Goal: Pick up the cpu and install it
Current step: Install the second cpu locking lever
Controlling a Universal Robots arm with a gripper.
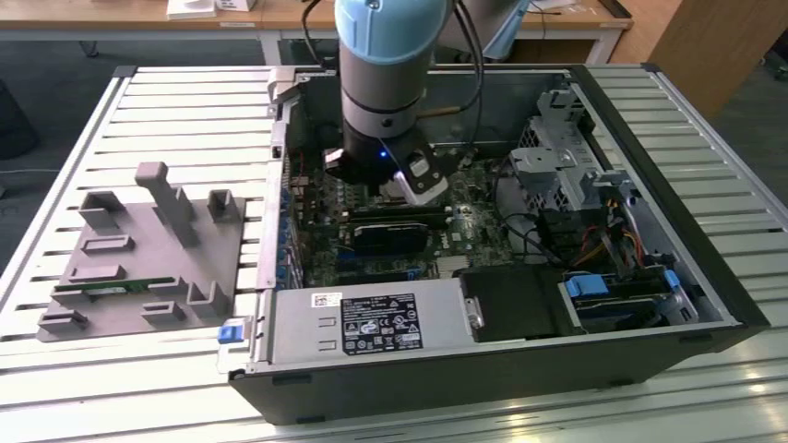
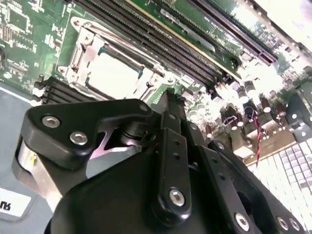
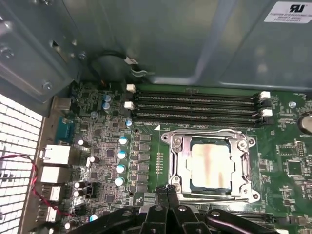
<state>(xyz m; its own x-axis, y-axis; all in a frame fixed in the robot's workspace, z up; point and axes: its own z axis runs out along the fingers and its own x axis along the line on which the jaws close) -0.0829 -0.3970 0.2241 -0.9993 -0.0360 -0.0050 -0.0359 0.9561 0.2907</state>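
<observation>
Inside the open computer case [image 1: 689,277], lying on its side, the arm's gripper [image 1: 412,185] hangs low over the green motherboard [image 1: 474,226]. The cpu [image 3: 210,162] sits flat in its metal socket frame [image 3: 246,165], its pale top plain in both wrist views [image 2: 113,74]. In the first wrist view the fingers [image 3: 162,194] are pressed together with nothing between them, their tips just beside the near edge of the socket frame and apart from the chip.

Around the socket run four black memory slots [image 3: 195,105] with white latches, a column of small blue-capped capacitors [image 3: 120,161], and a red-and-black wire [image 3: 34,187] by the rear ports. In the exterior view a grey power supply box [image 1: 369,323] fills the near end of the case, with a blue-tabbed drive bay [image 1: 615,286] and bundled cables toward the exterior view's right.

Beside the case, on the exterior view's left, a grey parts holder [image 1: 136,249] with upright posts carries a long green memory stick [image 1: 117,287]. Both rest on a pale slatted surface [image 1: 185,111]. Behind it stand wooden desks [image 1: 295,14].
</observation>
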